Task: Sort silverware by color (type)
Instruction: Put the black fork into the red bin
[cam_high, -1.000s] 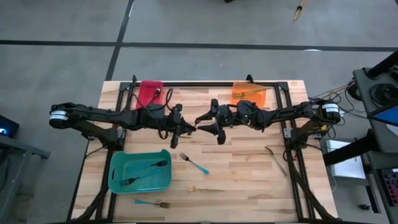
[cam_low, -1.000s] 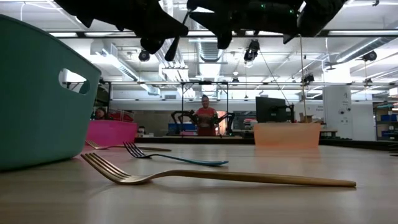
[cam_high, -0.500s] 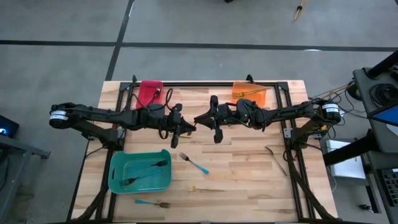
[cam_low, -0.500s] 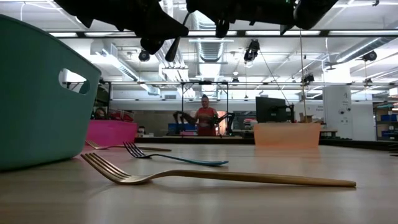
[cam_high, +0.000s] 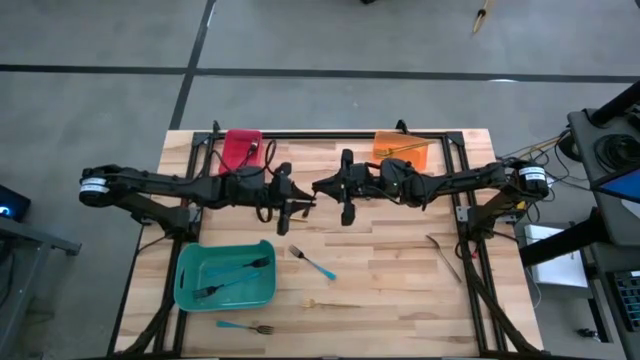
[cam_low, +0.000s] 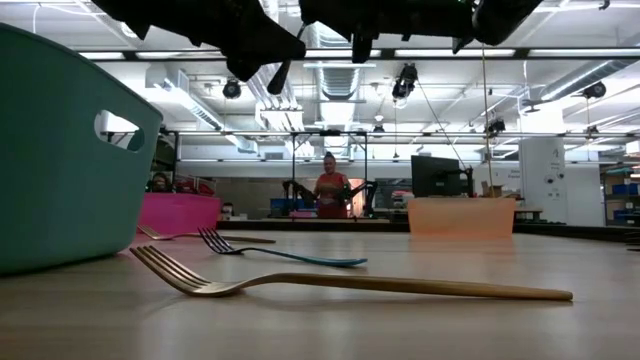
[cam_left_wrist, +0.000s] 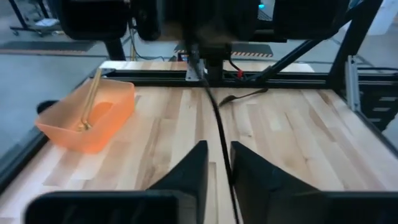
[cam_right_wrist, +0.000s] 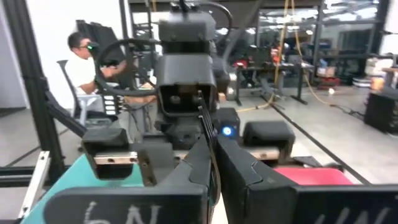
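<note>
High over the table's middle my two grippers meet tip to tip. A thin dark silver-grey fork (cam_left_wrist: 215, 115) slants steeply between them. My right gripper (cam_right_wrist: 211, 155) is shut on it. My left gripper (cam_left_wrist: 217, 149) has its fingers slightly apart, and the fork's shaft passes through the gap. In the high view my left gripper (cam_high: 303, 200) and my right gripper (cam_high: 325, 188) nearly touch. Other forks lie flat on the table: a blue-handled one (cam_high: 313, 263), a second blue-handled one (cam_high: 245, 327), a gold one (cam_low: 350, 283) and a dark one (cam_high: 445, 255). My right gripper pinches the fork's thin shaft (cam_right_wrist: 205, 127) between its two fingers. It comes in level from the table's right, and the fork stands crosswise to the fingers, lifted clear of the table. Whether my left gripper touches the shaft (cam_left_wrist: 222, 163) I cannot tell.
A teal bin (cam_high: 190, 290) with forks in it stands near the front left. At the far edge stand a red bin (cam_high: 242, 148) and an orange bin (cam_high: 400, 152) holding a gold fork. People and other rigs show in the room beyond.
My right gripper, wide open a second ago, has shut on the fork held out from my left gripper. Both arms have otherwise stayed in place over the table's middle.
</note>
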